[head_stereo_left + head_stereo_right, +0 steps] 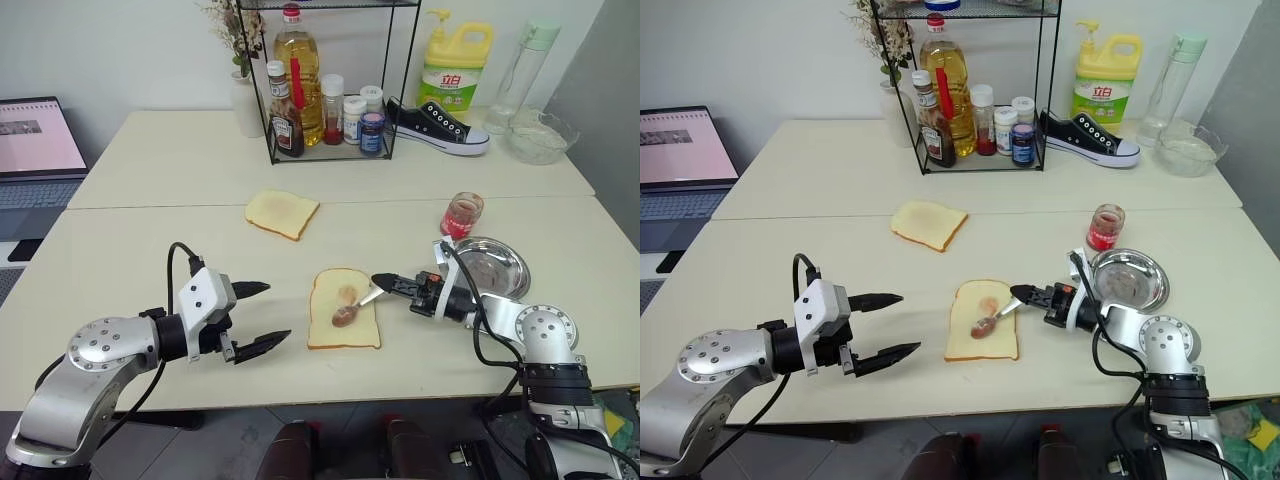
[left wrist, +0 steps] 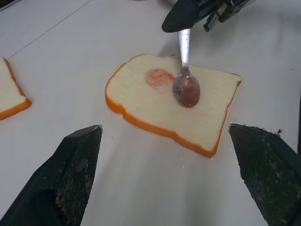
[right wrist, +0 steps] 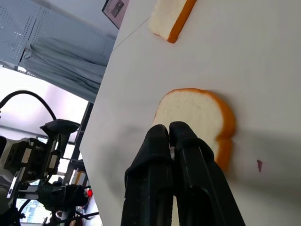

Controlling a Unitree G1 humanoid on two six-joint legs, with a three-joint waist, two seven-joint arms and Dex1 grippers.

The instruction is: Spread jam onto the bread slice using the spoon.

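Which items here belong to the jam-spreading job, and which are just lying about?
In use:
- bread slice
- spoon, held by the right end effector
- jam smeared on the slice
- jam jar
- steel dish

Lying about:
- second bread slice
- sneaker
- detergent bottle
- condiment rack
- laptop

Second bread slice point(image 1: 281, 212) mid-table. Wire rack point(image 1: 328, 80) holding condiment bottles at back. Black sneaker point(image 1: 436, 125), yellow detergent jug point(image 1: 455, 70), glass bowl point(image 1: 540, 138) right of rack. Round steel dish point(image 1: 492, 267) and red jar point(image 1: 462, 214) near right edge. Laptop point(image 1: 35, 150) far left.

Silver-grey arms point(image 1: 95, 355) — black cables, black-fingered hands point(image 1: 262, 318)
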